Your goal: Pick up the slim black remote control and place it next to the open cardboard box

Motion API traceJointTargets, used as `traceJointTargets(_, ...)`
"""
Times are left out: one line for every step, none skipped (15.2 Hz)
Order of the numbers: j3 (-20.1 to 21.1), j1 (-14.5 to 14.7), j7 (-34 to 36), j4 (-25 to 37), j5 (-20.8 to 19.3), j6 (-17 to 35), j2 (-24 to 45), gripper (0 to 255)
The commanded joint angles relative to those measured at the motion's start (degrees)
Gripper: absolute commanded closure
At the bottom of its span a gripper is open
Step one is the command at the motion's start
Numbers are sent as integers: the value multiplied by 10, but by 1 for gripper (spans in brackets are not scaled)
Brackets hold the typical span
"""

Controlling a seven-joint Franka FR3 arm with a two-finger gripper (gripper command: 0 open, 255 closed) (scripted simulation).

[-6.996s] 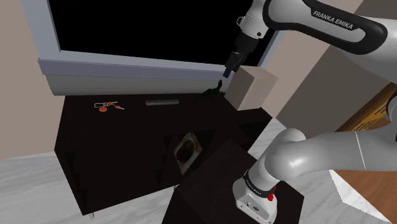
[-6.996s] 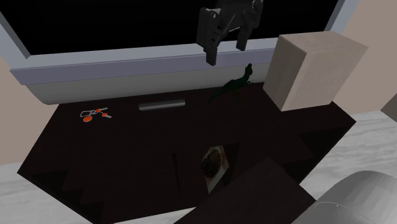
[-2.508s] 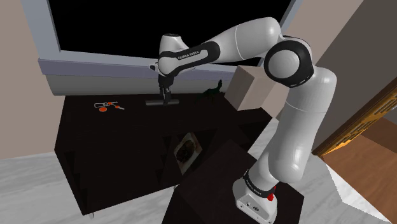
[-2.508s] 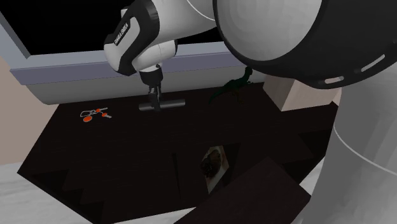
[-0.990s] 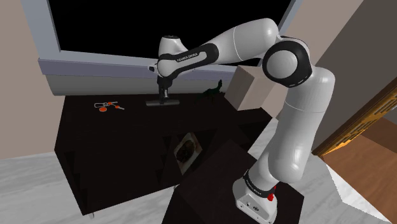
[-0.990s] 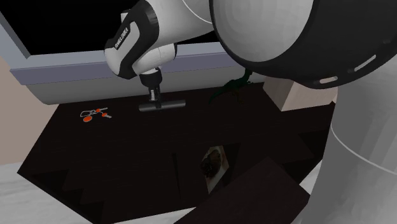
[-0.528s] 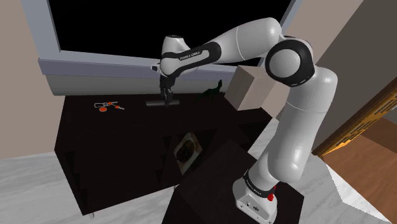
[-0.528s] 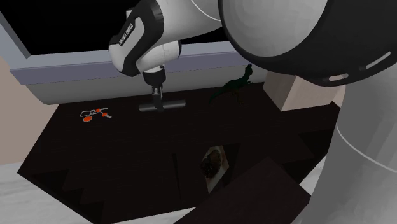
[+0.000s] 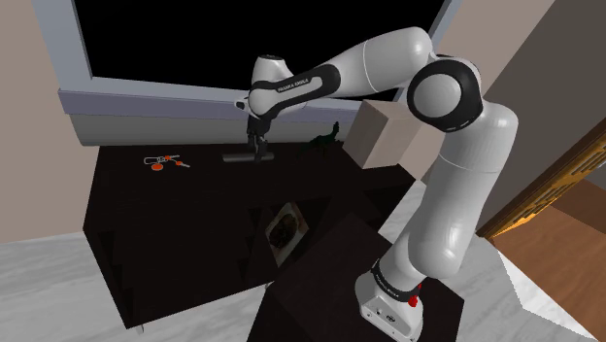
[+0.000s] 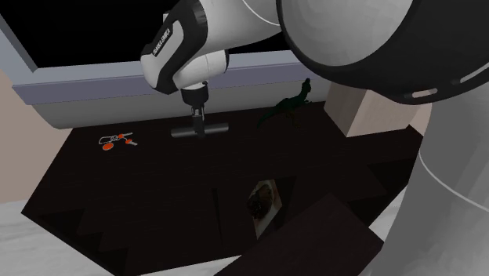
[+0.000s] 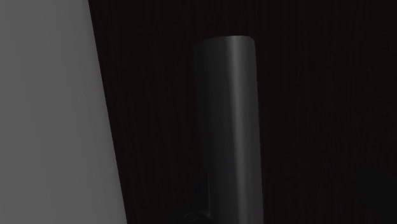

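A dark brown table [image 9: 165, 223] stands under a wide grey window ledge [image 9: 146, 102]. The window above the ledge is a black area.

At the shoulder view's far left, a small orange and white thing [image 9: 161, 162] lies on the table. I cannot tell what it is.

At 3 o'clock from it lies the slim black remote control [image 9: 235, 155]. It is a long thin bar, flat on the table, close to the ledge and running along it. The black gripper [image 9: 258, 152] of the white arm points straight down at the remote, near its middle. In the second exterior view the gripper [image 10: 197, 129] sits right on the remote [image 10: 218, 128] and hides that spot. I cannot tell how far open it is, or whether it has hold of the remote.

In the wrist view the remote [image 11: 229, 127] is a long dark bar on the table [image 11: 318, 95], with a grey wall [image 11: 51, 127] beside it.

At 5 o'clock from the remote a small card with a dark round picture [image 9: 285, 226] stands in an open compartment in the table's front, below the top. At 3 o'clock from the remote stands a small dark green toy animal [image 9: 323, 141]. Further on at 3 o'clock sits the pale tan box [image 9: 384, 136], well apart from the remote.
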Motion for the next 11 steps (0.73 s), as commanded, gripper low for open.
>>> traceJointTargets(-15,-16,1,-2,0,49,30,0)
traceJointTargets(-14,-17,1,-2,0,49,30,0)
traceJointTargets(-15,-16,0,-2,0,49,30,0)
traceJointTargets(-16,-15,0,-2,0,49,30,0)
traceJointTargets(-16,-15,0,-2,0,49,30,0)
traceJointTargets(-16,-15,0,-2,0,49,30,0)
traceJointTargets(-16,-15,0,-2,0,49,30,0)
traceJointTargets(-15,-16,0,-2,0,49,30,0)
traceJointTargets(-15,-14,3,-6,-1,53,29,255)
traceJointTargets(-15,-14,3,-15,-1,54,22,255)
traceJointTargets(-15,-13,5,-19,-2,60,24,255)
